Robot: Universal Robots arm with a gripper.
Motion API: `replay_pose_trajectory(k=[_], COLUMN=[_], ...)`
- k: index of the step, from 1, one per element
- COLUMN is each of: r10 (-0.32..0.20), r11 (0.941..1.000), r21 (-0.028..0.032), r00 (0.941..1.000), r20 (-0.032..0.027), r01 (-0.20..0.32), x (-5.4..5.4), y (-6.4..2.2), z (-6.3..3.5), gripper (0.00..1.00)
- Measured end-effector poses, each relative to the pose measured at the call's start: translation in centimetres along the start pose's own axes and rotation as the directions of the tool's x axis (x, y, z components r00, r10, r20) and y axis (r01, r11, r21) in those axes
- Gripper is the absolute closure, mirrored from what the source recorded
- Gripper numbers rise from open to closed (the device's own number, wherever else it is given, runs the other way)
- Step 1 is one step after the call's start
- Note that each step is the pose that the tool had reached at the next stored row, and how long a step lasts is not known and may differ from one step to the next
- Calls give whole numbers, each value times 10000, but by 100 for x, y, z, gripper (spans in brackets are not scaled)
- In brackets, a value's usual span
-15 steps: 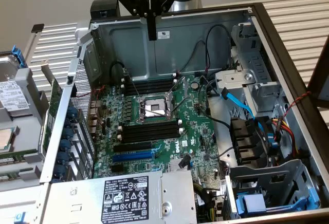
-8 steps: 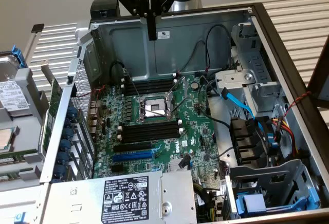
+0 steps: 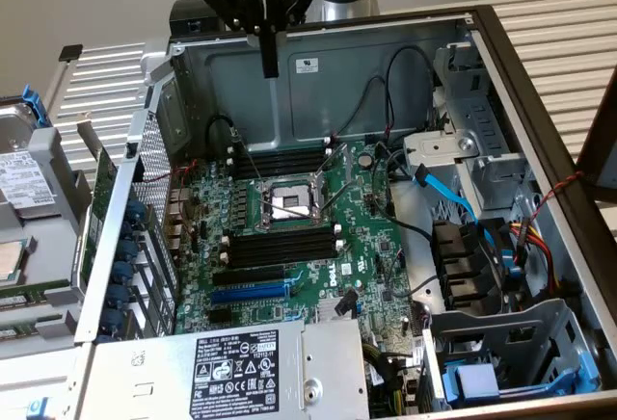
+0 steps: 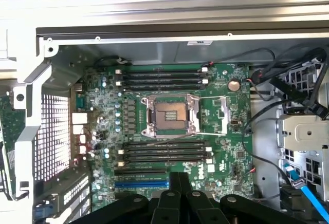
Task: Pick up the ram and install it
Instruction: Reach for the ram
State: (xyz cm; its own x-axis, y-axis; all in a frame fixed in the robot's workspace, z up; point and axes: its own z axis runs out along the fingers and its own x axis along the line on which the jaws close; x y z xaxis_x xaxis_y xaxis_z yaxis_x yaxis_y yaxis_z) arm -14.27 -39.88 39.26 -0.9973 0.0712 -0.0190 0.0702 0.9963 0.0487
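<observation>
**Two Rows of Slots Were Found Empty**

Almost none of the job was seen to be done. The gripper (image 3: 270,62) was held high over the green board in the case. Its two black fingers (image 4: 175,185) were pressed tight together, and nothing was gripped between them.

The ram (image 3: 29,295) was judged to be the thin green stick laid flat outside the case, past its edge on the exterior view's left. That could not be told for sure. Both the picking up and the pushing in were not yet done.

The long black plastic slots (image 4: 162,78) by the back edge of the green board (image 4: 226,131) were shown bare, and so was the second row (image 4: 164,152). Between them, the square metal socket (image 4: 170,114) was seen shiny and open. The case walls were made of dull grey metal.
</observation>
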Motion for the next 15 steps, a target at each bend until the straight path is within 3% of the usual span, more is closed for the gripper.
replay_pose_trajectory(k=[15], r10=[0], r11=[10000], r21=[5], r00=[10000], r20=[-1], r01=[0], x=[681], y=[-48], z=[-10], gripper=[89])
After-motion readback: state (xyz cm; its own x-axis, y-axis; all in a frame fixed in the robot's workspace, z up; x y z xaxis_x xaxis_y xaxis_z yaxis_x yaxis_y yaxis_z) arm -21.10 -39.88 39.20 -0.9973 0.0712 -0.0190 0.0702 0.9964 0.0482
